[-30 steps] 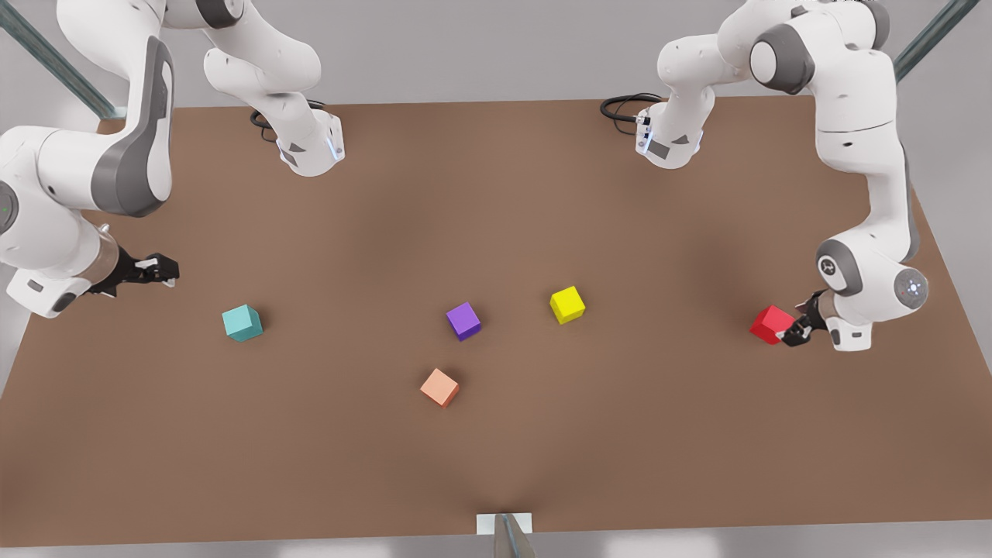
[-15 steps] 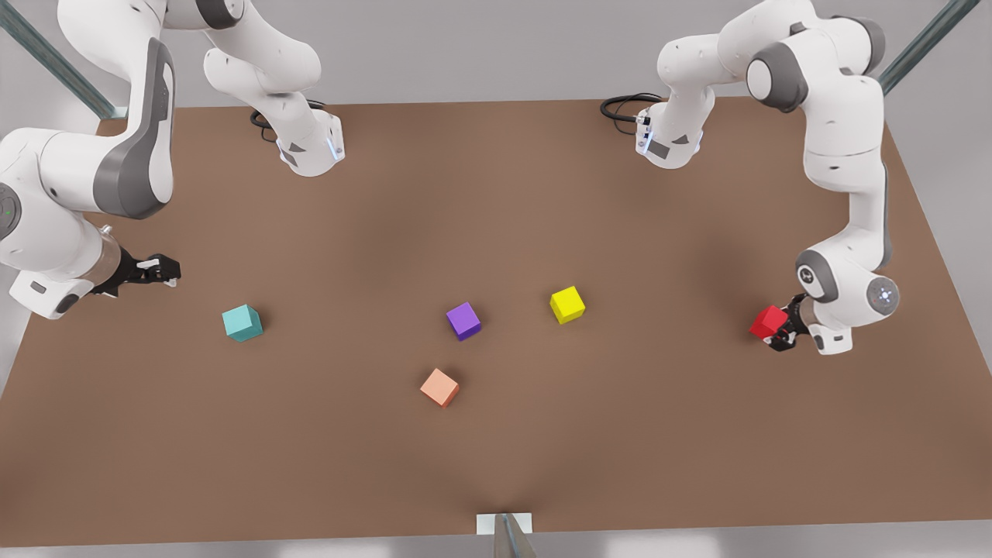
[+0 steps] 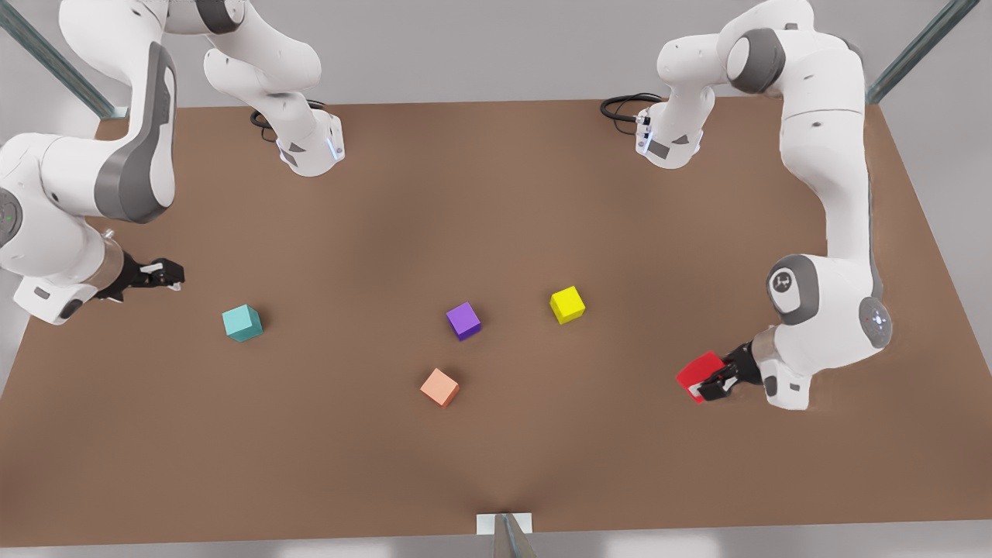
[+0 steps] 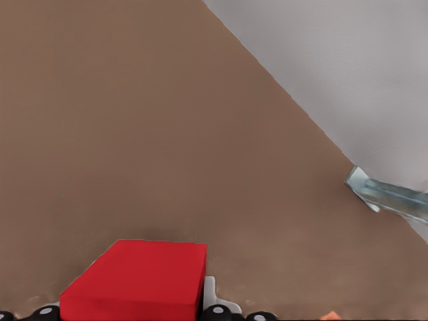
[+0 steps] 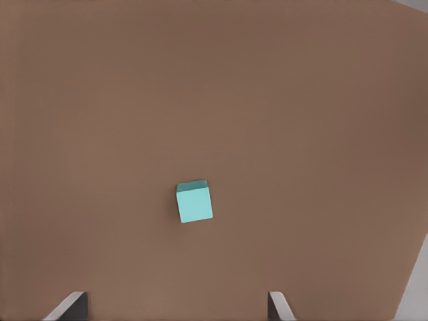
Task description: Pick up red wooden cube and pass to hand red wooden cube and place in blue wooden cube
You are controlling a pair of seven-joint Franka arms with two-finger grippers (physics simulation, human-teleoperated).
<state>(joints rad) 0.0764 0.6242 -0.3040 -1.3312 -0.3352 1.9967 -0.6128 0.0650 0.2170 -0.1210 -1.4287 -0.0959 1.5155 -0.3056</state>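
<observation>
The red wooden cube (image 3: 698, 373) hangs tilted above the table at the front view's right, with my left gripper (image 3: 710, 384) shut on it. The left wrist view has the same red cube (image 4: 140, 281) between the fingers. The blue wooden cube (image 3: 242, 322), teal in colour, rests on the table at the front view's left. My right gripper (image 3: 172, 275) waits open up and to the left of it. In the right wrist view the teal cube (image 5: 194, 202) lies ahead of the spread fingertips (image 5: 70, 305).
A purple cube (image 3: 463, 320), a yellow cube (image 3: 567, 304) and a salmon-orange cube (image 3: 439, 387) sit mid-table between the two grippers. Both arm bases stand at the far edge. A metal post (image 3: 508, 535) sticks up at the near edge.
My left gripper has carried the red cube towards the near edge and towards the front view's left. The right gripper has barely shifted.
</observation>
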